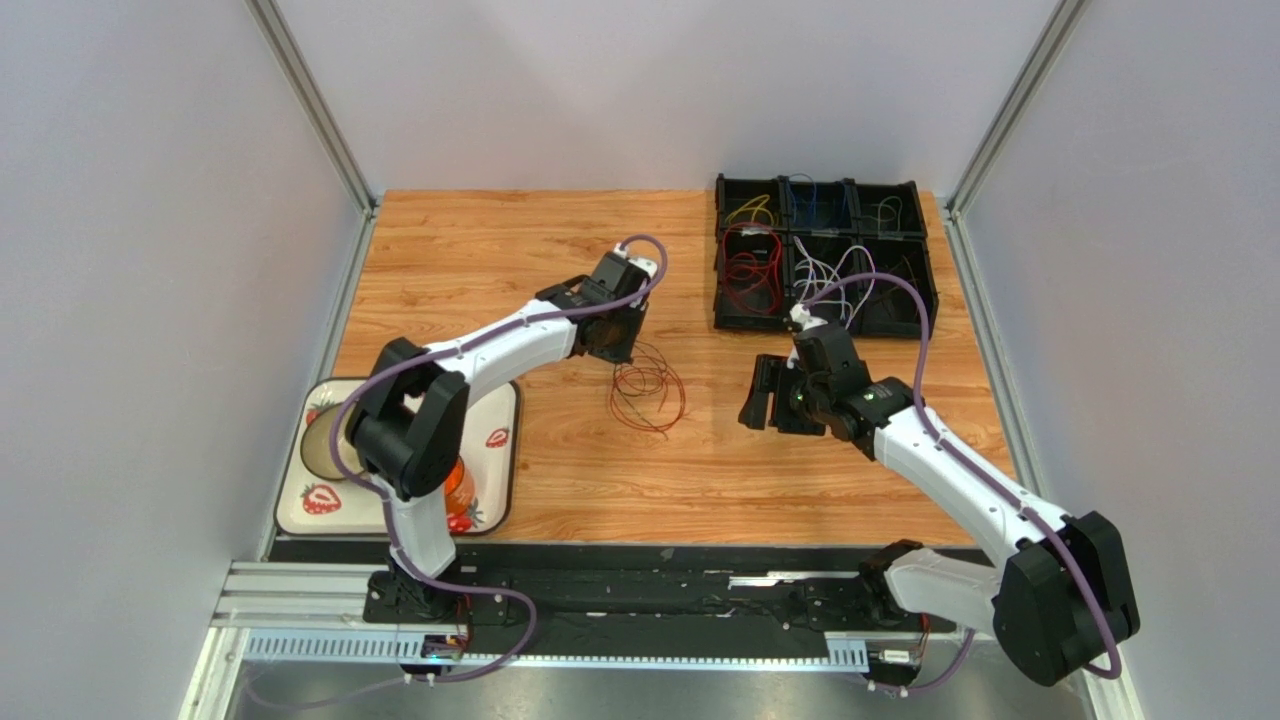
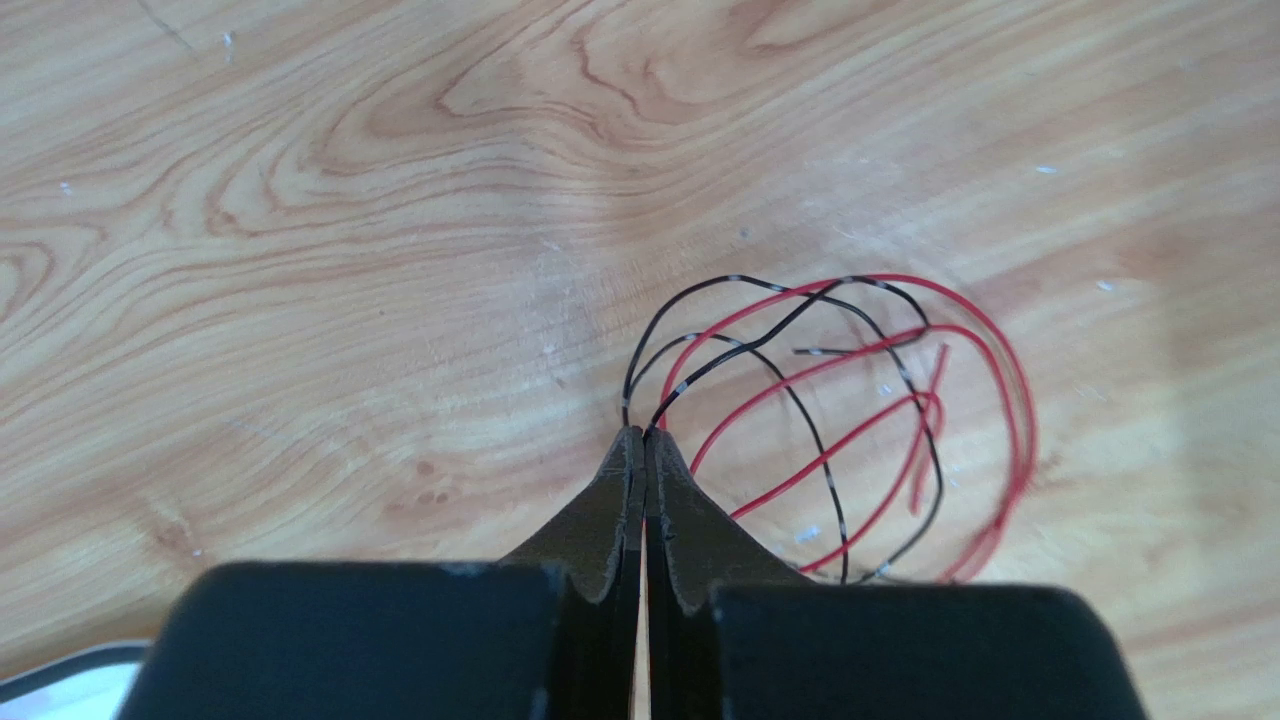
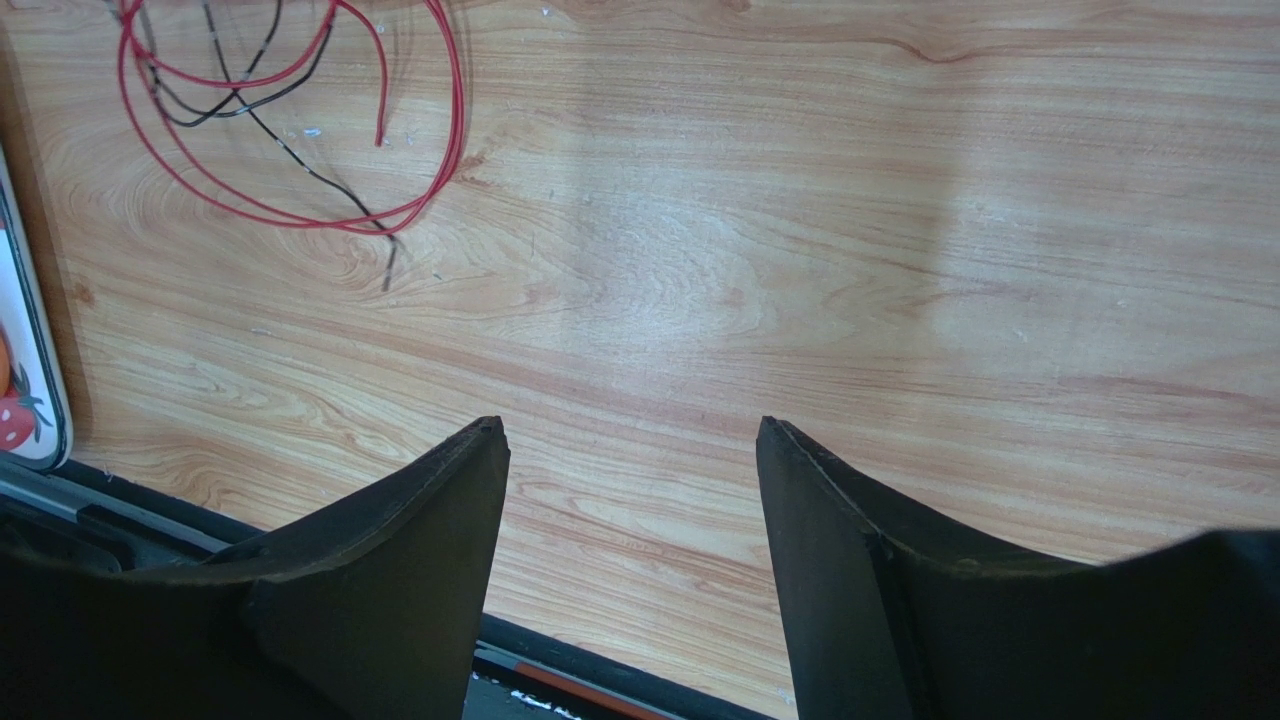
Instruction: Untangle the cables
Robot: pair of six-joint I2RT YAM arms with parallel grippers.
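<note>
A small tangle of thin red and dark cables (image 1: 649,393) lies on the wooden table at mid-centre. My left gripper (image 1: 622,348) is at its far-left edge. In the left wrist view the jaws are shut at their tips (image 2: 645,435), pinching a dark cable and a red cable (image 2: 902,281) that loop out to the right. My right gripper (image 1: 766,398) is open and empty, to the right of the tangle and apart from it. In the right wrist view its fingers (image 3: 628,435) stand wide over bare wood, with the red loop (image 3: 455,113) at the top left.
A black compartment bin (image 1: 715,270) at the back right holds more cables in red, white, yellow and blue. A white strawberry-print tray (image 1: 496,435) with a bowl sits at the front left, partly under the left arm. It also shows in the right wrist view (image 3: 23,375).
</note>
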